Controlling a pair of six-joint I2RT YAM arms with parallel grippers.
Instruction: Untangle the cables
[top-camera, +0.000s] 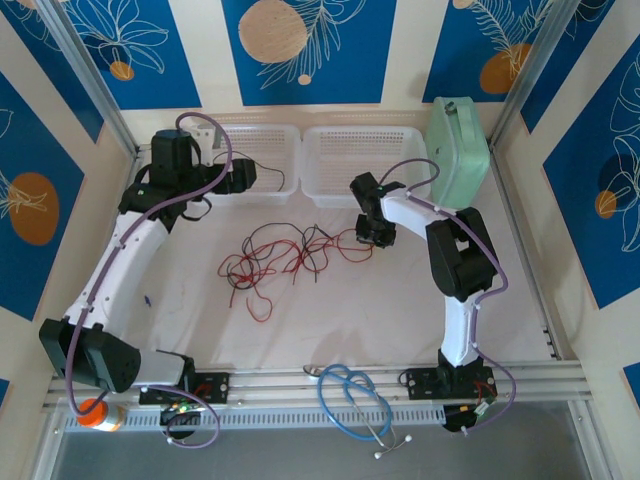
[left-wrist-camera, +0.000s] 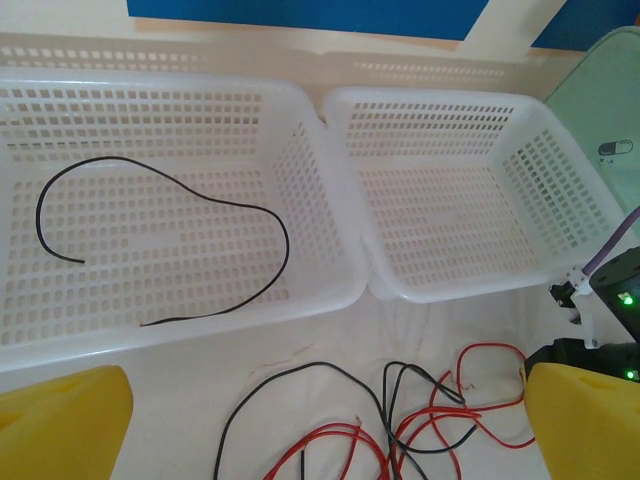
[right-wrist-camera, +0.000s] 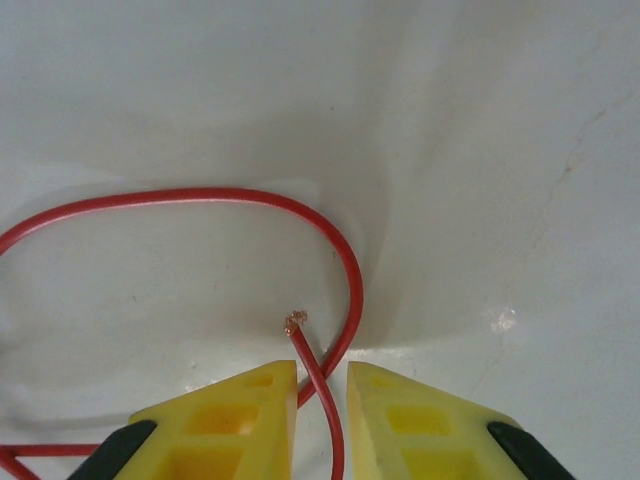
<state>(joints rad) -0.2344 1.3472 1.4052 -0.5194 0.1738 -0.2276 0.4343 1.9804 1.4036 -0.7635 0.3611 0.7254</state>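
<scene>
Right tool (right-wrist-camera: 321, 370) barely open, straddling red cable (right-wrist-camera: 200, 194).

Table (top-camera: 400, 320): white surface, faintly creased.
- Far edge: left basket (top-camera: 268, 186) and right basket (top-camera: 330, 190), white, perforated, side by side.
- Far right corner: pale green case (top-camera: 458, 150), seemingly propped at a tilt.
- Centre: cables (top-camera: 240, 266), red and black, loosely tangled, lying flat.
- Near edge: blue stethoscope (top-camera: 345, 400), across the rails.

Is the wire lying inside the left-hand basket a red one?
No, the single wire curled in the left basket is black.
</scene>
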